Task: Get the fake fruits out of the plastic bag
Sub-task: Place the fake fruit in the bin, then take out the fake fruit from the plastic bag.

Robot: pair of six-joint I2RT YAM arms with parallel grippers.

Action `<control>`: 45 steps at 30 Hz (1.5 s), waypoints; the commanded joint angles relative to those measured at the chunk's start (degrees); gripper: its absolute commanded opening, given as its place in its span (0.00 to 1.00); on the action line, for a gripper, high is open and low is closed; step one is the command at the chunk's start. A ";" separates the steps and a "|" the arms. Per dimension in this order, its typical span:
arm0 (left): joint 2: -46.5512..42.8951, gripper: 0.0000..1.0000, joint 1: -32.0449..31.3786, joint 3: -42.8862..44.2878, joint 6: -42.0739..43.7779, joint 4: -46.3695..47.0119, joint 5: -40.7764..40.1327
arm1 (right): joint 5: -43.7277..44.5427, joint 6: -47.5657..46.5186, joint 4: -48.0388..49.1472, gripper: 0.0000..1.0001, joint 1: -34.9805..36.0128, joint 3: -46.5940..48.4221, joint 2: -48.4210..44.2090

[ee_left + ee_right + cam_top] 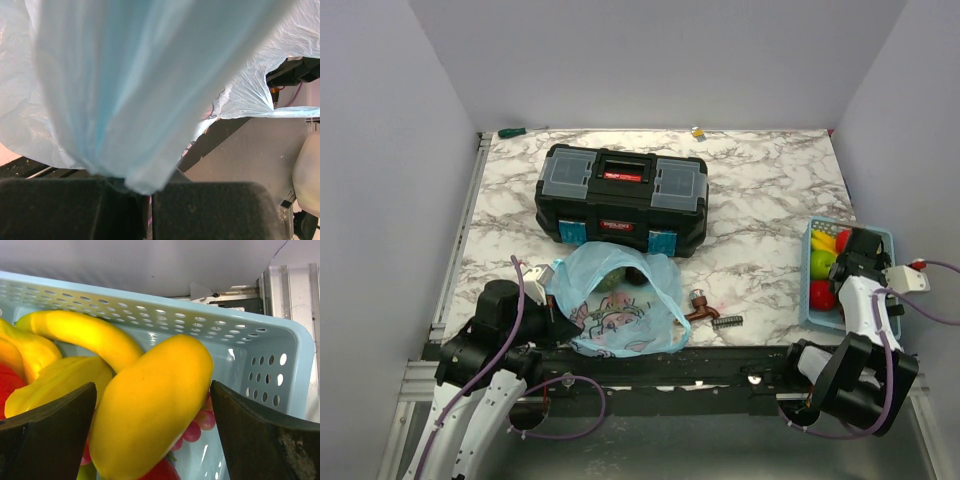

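On the white-and-grey marble-look table (770, 190), got a black plastic toolbox (620, 198) with clear lid compartments and blue latches sitting toward the back, lid down. Just in front of it, seeing the thin, crinkly, translucent light-blue plastic bag (620, 310) with the pink-and-brown cartoon print, slumped at the near edge. Mouth gaping toward the near edge, with a greenish round lump (613, 282) showing inside.

Over at the right edge, got a light-blue rigid perforated basket (807, 290) loaded with fake fruit. Front and centre, a fat smooth yellow fruit (155, 405), with curved yellow bananas (85, 335) behind it. Also a bit of red fruit (7, 385) and small pink grapes (192, 432) lower down.

Got the left gripper (149, 187) clamped tight on a bunched fold at the bag's left side, film pinched between the two black fingers. Seeing the right gripper (153, 385) down in the basket, jaws spread wide either side of the yellow fruit, not squeezing it.

Small stuff: a rusty-brown little fitting (700, 305) and a metal spring (727, 321) just right of the bag. Also a green-handled screwdriver (512, 132) and a tiny yellow bit (698, 132) along the back edge.
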 commanded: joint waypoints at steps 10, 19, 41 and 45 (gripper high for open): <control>0.66 0.00 -0.16 -0.22 1.06 1.48 1.81 | -5.37 -4.74 -2.98 1.00 -0.13 5.00 -5.84; 1.86 0.00 -0.16 -0.03 1.00 1.56 1.34 | -28.70 -11.48 2.63 1.00 0.35 10.10 -16.48; 0.21 0.00 -0.16 -0.17 -0.94 1.17 -0.86 | -23.91 -21.77 12.19 1.00 70.10 30.40 1.31; 0.16 0.00 -0.14 -0.15 -1.04 1.09 -1.05 | -15.55 -31.20 20.29 1.00 89.92 33.79 6.97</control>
